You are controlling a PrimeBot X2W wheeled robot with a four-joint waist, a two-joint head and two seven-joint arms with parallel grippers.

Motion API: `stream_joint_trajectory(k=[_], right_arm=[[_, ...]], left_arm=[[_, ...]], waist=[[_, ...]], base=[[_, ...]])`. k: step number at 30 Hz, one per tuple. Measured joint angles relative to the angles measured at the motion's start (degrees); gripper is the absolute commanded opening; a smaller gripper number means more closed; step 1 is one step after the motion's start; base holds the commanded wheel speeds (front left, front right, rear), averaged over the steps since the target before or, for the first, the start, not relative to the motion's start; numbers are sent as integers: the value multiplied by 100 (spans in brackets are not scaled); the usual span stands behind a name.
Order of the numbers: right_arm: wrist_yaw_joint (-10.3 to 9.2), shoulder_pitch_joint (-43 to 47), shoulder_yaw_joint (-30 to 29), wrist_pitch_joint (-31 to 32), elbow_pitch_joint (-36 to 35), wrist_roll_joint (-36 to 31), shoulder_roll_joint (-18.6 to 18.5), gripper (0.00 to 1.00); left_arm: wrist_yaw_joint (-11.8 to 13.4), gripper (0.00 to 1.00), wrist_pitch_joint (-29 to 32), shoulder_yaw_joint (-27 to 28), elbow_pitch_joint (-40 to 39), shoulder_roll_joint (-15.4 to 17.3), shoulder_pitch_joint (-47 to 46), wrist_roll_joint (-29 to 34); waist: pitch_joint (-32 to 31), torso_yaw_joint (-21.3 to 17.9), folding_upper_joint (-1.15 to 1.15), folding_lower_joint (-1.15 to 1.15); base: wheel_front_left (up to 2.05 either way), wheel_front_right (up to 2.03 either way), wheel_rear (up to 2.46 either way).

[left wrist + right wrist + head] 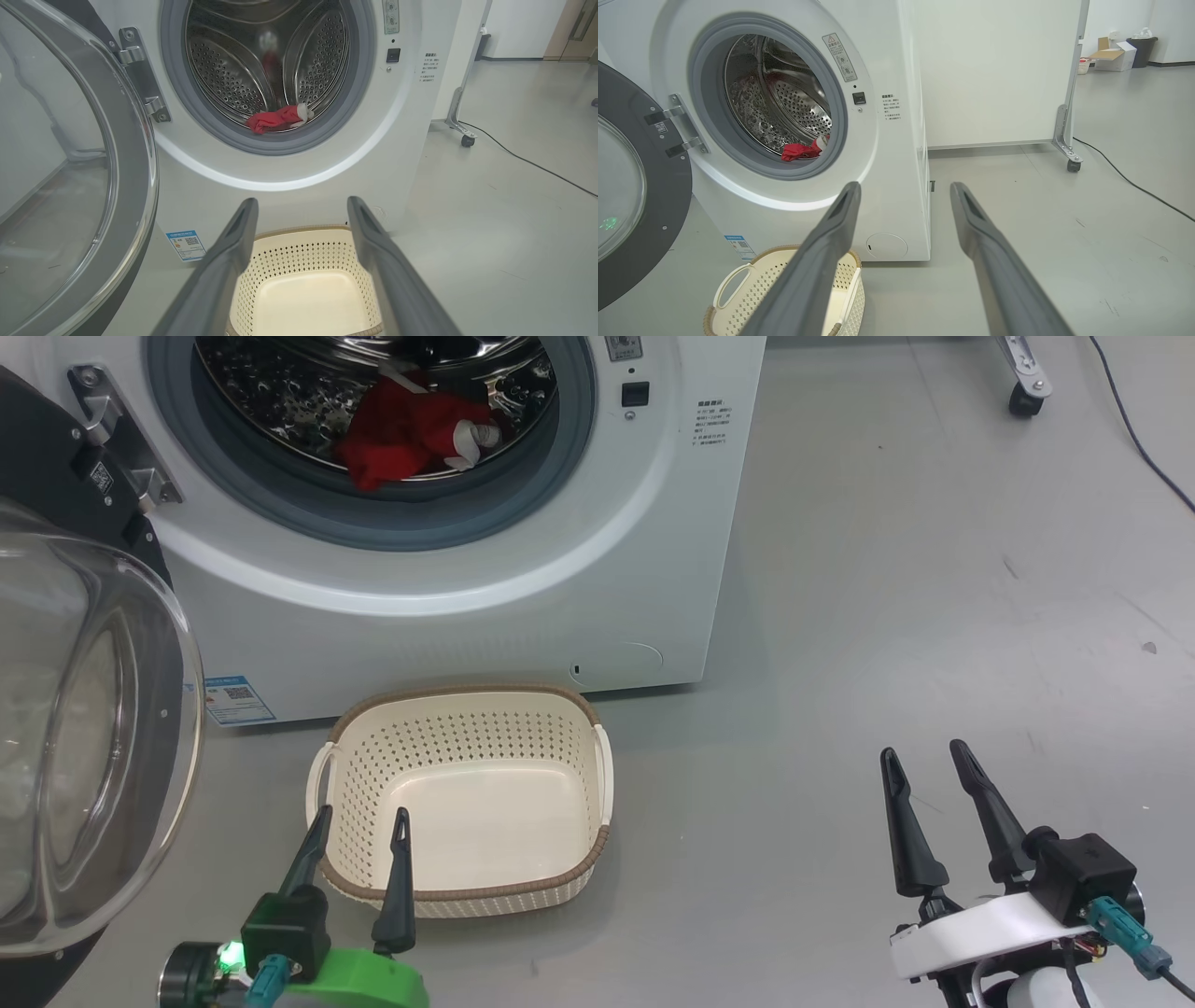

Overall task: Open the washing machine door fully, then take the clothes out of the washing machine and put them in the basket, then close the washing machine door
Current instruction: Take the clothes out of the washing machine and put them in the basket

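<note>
One bundle of soft red clothes (411, 429) with white trim lies crumpled at the bottom front of the perforated steel drum (224, 79). It sits just behind the grey rubber gasket (392, 523) of the big white front-loading washing machine (485, 616). A white cuff-like end pokes out on the bundle's right side. The large round glossy black washing machine door (93, 737), with its clear bulging glass bowl, stands swung wide on its metal hinge (121, 439) at the robot's left. The small cream perforated plastic basket (467, 693), brown woven-look rim on top, sits on the grey floor (887, 569) just before the machine, its smooth bottom in full view. The left gripper (363, 812) hovers at the basket's near rim, fingers apart, holding nothing. The right gripper (924, 749) hangs over the floor well to the right, fingers likewise spread.
</note>
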Motion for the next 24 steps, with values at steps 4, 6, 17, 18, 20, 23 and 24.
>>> stream_joint_trajectory(k=[4,6,17,18,20,23,24], right_arm=[[-4,4,0,0,-4,35,0,100],[-42,5,0,0,-4,35,1,100],[-43,6,29,1,-9,44,1,100],[-43,6,29,0,-9,44,1,100],[-43,6,30,0,-12,44,2,100],[-44,6,29,0,-15,44,2,100],[-44,6,29,0,-15,44,2,100]], left_arm=[[0,100,-5,-12,-64,-1,-8,-7],[0,100,-7,-10,-70,-1,-10,-4],[0,100,-7,-9,-70,-2,-10,25],[0,100,-7,-8,-71,-2,-10,36],[0,100,-7,-4,-73,-2,-13,43],[0,100,-7,2,-76,-2,-16,43],[0,100,-7,0,-75,-2,-17,44]], waist=[[-2,2,0,0],[-3,4,0,0],[6,-2,0,0],[9,-3,0,0],[15,-4,0,0],[23,-5,0,0],[25,-5,0,0]], base=[[29,-29,0],[41,-41,0],[70,-70,0],[96,-96,0],[103,-103,0],[113,-113,0],[121,-121,0]])
